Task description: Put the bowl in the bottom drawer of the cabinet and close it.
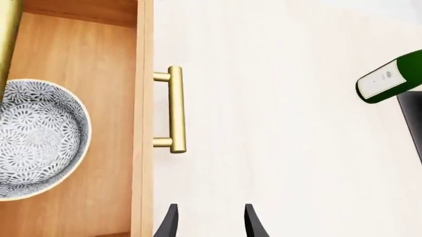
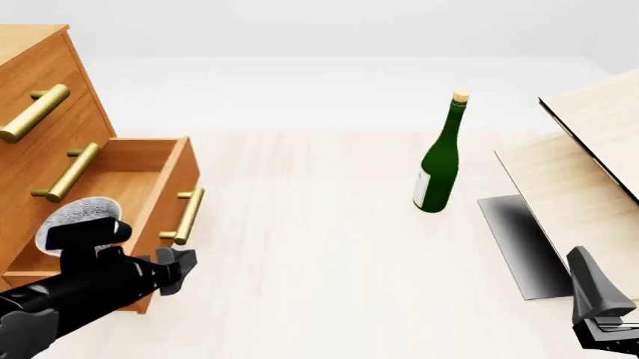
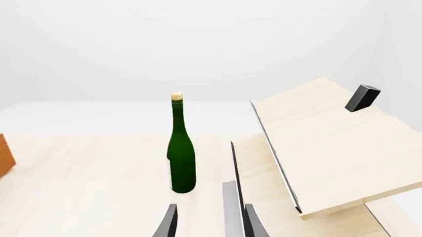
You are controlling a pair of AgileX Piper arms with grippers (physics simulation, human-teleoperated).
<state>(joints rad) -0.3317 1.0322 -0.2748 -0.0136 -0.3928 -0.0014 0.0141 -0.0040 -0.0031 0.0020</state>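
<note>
- The bowl [image 1: 36, 140] already lies on the floor of the open bottom drawer [image 2: 140, 176] of the cabinet [image 2: 45, 90]; what appears to remain is pushing the drawer shut.
- The left gripper [image 1: 209, 219] hangs just outside the drawer front, near its brass handle [image 1: 174, 109]. Its fingers are spread a moderate way apart with nothing between them, only bare table [image 1: 283, 148] below.
- Risk: the gripper sits off to one end of the handle, so a push there could load the drawer front off-centre and make it skew or bind on its way in.
- Risk: an open finger could hook the handle bar or slip past it, so that the push glances off and the drawer stays partly open.
- Risk: a quick shove could send the loose bowl sliding against a drawer wall.
- In the front view the left arm hides part of the drawer front, so how squarely it lines up cannot be judged.
- The right gripper [image 3: 209, 219] waits well apart on the far side, fingers parted and empty, facing the upright green bottle [image 2: 439, 161] and the pale wood panels [image 3: 329, 148]; a needless move there could topple the bottle.
</note>
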